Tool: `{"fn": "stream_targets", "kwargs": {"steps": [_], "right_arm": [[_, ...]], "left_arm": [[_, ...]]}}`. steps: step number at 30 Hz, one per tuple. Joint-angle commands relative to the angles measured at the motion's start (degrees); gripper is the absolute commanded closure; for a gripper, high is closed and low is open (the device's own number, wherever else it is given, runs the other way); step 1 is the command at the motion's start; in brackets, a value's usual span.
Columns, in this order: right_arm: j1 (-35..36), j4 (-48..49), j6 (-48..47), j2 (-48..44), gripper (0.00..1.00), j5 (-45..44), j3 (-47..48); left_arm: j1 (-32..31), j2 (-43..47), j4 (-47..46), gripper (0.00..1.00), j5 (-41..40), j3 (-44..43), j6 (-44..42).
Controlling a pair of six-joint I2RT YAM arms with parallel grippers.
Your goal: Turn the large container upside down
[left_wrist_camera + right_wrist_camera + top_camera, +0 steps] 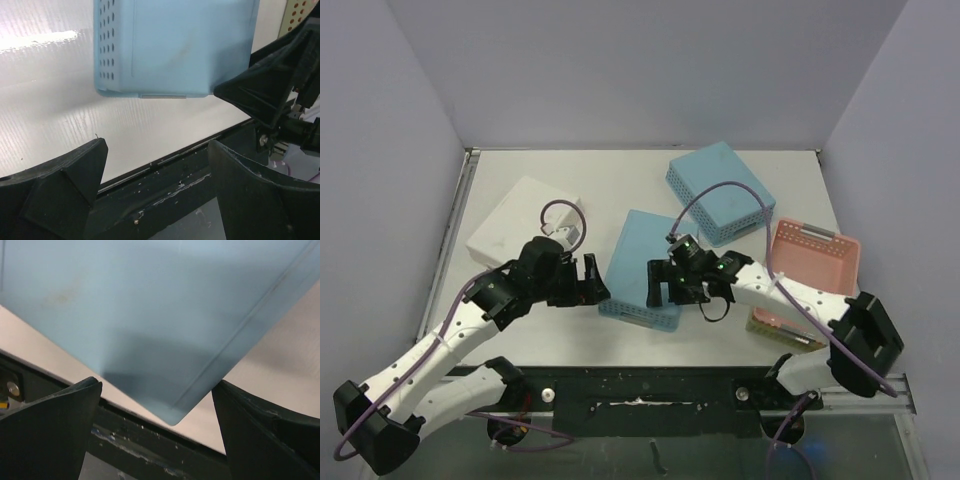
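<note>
A light blue perforated basket (640, 260) lies bottom up on the white table near the front middle. It also shows in the left wrist view (175, 45) and its flat bottom fills the right wrist view (150, 315). My left gripper (593, 287) is open and empty, just left of the basket's near end (155, 170). My right gripper (658, 287) is open and empty, over the basket's near right corner (157, 415). Neither gripper holds the basket. The right gripper's body shows at the right of the left wrist view (280, 90).
A second blue basket (720, 192) lies bottom up at the back right. A white container (520, 222) lies bottom up at the left. A pink basket (815, 258) stands open at the right, with an olive basket (775, 328) under it. The black front rail (650, 385) runs close below the grippers.
</note>
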State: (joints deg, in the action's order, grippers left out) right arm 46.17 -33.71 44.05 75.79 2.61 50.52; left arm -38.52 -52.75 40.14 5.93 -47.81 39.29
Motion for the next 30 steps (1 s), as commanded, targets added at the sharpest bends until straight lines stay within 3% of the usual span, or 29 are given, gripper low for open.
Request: {"fn": "stream_targets", "kwargs": {"steps": [1,7,11,14,17,21,26,30], "right_arm": [[-0.2,9.0,-4.6,9.2,0.02,-1.4,10.6],[-4.9,14.8,-8.3,24.6,0.02,4.1,28.8],[-7.9,11.2,-11.2,25.3,0.02,5.4,36.3],[-10.3,4.4,-14.4,19.8,0.02,-1.6,36.1],[-14.1,-4.4,-16.4,10.0,0.02,-14.0,32.9],[-25.1,-15.1,-16.0,-4.0,0.02,-23.3,25.2],[-42.3,-20.7,-19.1,-15.5,0.03,-19.2,17.1],[-47.0,-20.6,-19.9,-16.5,0.02,-13.0,12.3]], "left_arm": [[-0.1,1.8,0.8,0.17,-5.5,-1.3,2.7],[0.1,8.3,-2.1,0.17,-7.1,0.5,7.3],[0.0,6.9,-4.5,0.17,-6.0,0.5,7.2],[-1.4,2.5,-6.9,0.17,-3.6,-1.4,5.8],[-4.6,-2.9,-11.8,0.17,-3.8,-2.6,4.3],[-10.0,-16.3,-16.6,0.17,-5.3,-6.4,2.1],[-9.5,-28.0,-25.3,0.17,-0.9,-7.5,3.2],[-2.4,-32.9,-27.5,0.17,1.8,-8.3,0.8]]}}
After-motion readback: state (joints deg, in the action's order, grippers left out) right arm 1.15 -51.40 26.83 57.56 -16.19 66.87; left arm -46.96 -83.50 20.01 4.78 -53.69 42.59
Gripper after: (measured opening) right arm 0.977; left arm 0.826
